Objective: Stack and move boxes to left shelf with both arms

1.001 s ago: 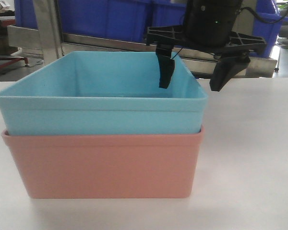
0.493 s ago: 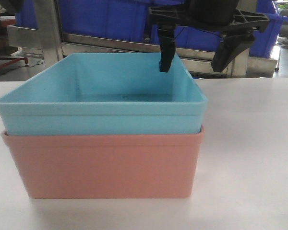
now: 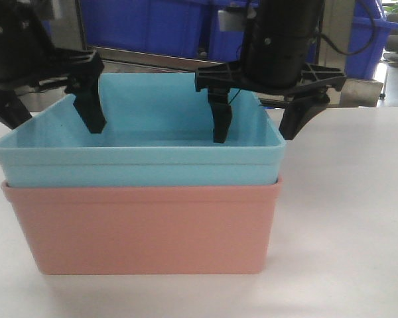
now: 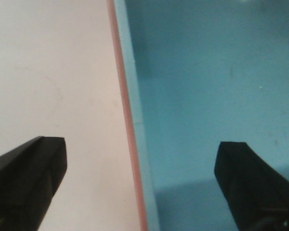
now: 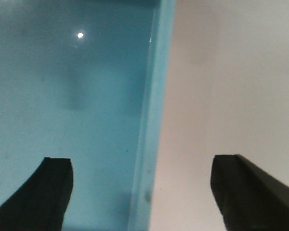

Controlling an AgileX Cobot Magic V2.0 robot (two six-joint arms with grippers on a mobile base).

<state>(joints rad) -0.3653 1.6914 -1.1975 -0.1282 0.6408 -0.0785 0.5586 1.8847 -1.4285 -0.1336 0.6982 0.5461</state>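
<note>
The light blue tub sits nested inside the salmon pink tub on the white table. My left gripper is open and straddles the tubs' left wall, one finger inside the blue tub and one outside. In the left wrist view the blue and pink rims run between its open fingers. My right gripper is open and straddles the right wall the same way. In the right wrist view the blue rim lies between its fingers. Neither gripper touches the walls.
Dark blue crates stand on a metal shelf frame right behind the tubs. The white table stretches to the right and front of the stack.
My left gripper has come into view and dropped over the left wall. My right gripper rose, then came down nearer the camera to straddle the right wall. The pink tub has not moved, but the blue tub has sunk a little lower into it.
</note>
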